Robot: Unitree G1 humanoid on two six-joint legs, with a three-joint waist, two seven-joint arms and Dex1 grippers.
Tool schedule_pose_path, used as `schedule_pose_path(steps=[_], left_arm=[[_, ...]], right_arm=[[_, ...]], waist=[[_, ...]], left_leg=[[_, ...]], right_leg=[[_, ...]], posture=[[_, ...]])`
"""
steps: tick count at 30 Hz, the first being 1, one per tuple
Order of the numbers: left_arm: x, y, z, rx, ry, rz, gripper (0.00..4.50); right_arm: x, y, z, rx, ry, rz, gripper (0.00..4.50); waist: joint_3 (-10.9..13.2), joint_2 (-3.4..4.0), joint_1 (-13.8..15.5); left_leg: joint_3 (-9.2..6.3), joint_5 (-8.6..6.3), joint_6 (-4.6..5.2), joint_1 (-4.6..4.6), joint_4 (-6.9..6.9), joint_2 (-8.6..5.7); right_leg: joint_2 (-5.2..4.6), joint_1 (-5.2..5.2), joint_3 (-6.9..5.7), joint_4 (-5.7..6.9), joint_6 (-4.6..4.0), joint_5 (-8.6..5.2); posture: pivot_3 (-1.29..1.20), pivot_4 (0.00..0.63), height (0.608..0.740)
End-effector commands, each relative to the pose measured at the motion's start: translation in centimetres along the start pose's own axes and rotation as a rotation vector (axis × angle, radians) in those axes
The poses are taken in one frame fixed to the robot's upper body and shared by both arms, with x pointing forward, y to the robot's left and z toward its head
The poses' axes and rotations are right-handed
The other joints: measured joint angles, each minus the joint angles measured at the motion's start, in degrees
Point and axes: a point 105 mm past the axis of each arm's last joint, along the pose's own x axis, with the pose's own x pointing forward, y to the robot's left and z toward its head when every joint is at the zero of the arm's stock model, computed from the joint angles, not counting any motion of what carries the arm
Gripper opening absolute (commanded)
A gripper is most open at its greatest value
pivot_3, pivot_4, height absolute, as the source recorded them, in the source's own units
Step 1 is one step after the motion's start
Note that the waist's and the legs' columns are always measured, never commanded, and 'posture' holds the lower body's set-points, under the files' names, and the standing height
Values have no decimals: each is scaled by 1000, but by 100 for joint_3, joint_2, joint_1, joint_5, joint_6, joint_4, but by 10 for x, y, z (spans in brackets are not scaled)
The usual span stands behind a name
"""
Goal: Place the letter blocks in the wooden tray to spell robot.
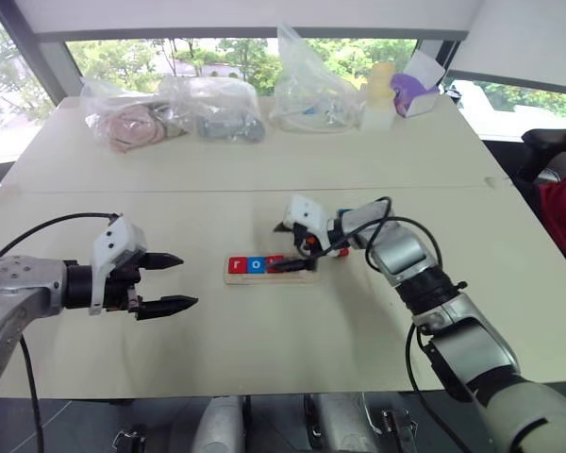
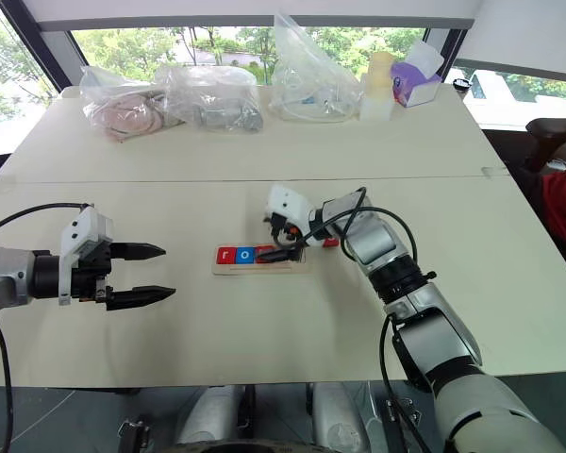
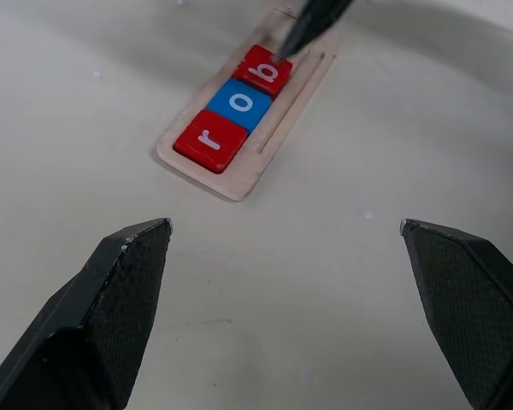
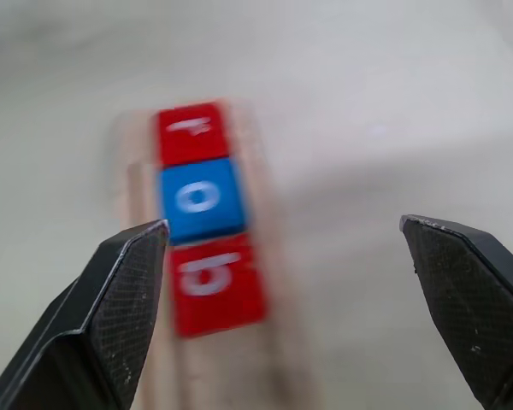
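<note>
My right gripper (image 4: 282, 248) gapes empty over the long light-wood tray (image 3: 278, 141) mid-table, its axis crosswise; my left gripper (image 1: 167, 281), wide open, is farther.

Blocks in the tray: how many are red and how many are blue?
Red blocks: 2, the r and the b
Blue blocks: 1, the o
Total in the tray: 3

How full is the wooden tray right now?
Partly full: the wooden tray holds three letter blocks, r, o and b; the rest of its slot is bare.
</note>
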Motion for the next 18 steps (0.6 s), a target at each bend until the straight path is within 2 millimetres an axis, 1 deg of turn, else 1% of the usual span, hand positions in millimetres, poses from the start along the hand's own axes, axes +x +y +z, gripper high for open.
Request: schedule_pose_path(steps=[1,4,5,7,8,11,13,15,18], left_arm=[[0,-7,15,25,-55,-22,4500],[6,-14,26,24,-104,-57,4500],[8,-16,32,25,-131,-68,4500],[12,-18,40,25,-168,-79,4500],[14,-20,44,21,-191,-92,4500],[21,-22,50,8,-221,-115,4500],[24,-20,49,5,-218,-113,4500],[29,-17,48,6,-215,-116,4500],[33,-15,49,14,-216,-125,4500]], right_arm=[[-21,-10,13,-7,-81,-97,4478],[-42,-26,-3,12,-50,-257,4478],[-52,-32,-9,56,-51,-319,4478],[-65,-38,-17,124,-58,-398,4478],[-73,-37,-23,158,-60,-436,4478],[-88,-27,-37,238,-49,-508,4478],[-92,-22,-42,302,-46,-560,4478],[-91,-12,-43,392,-68,-610,4478],[-83,3,-39,430,-79,-619,4478]], waist=[[-1,-1,4],[-1,-1,14],[-1,-1,12],[-1,-1,10],[-1,-1,10],[-1,-2,12],[-1,-1,-29],[-1,0,-29],[-2,0,-14]], left_leg=[[-1,0,0,-1,0,0],[-2,0,0,-1,-1,-1],[-2,0,0,-1,0,-1],[-2,0,0,0,2,-1],[-1,0,0,0,3,-1],[-3,0,0,0,-1,-1],[-4,0,0,0,-5,0],[0,0,0,4,-5,2],[-5,1,-1,6,-4,3]], right_leg=[[0,0,0,-1,0,0],[-4,2,0,-3,0,0],[-4,3,0,-3,0,0],[-2,4,0,-1,0,0],[-2,4,0,-1,0,0],[2,4,1,-1,0,0],[6,2,3,-1,0,0],[11,0,7,4,0,0],[21,1,7,9,-2,0]], posture=[[0,150,735],[0,150,735],[0,150,735],[0,150,735],[0,150,735],[0,150,735],[0,150,735],[0,150,735],[0,150,735]])
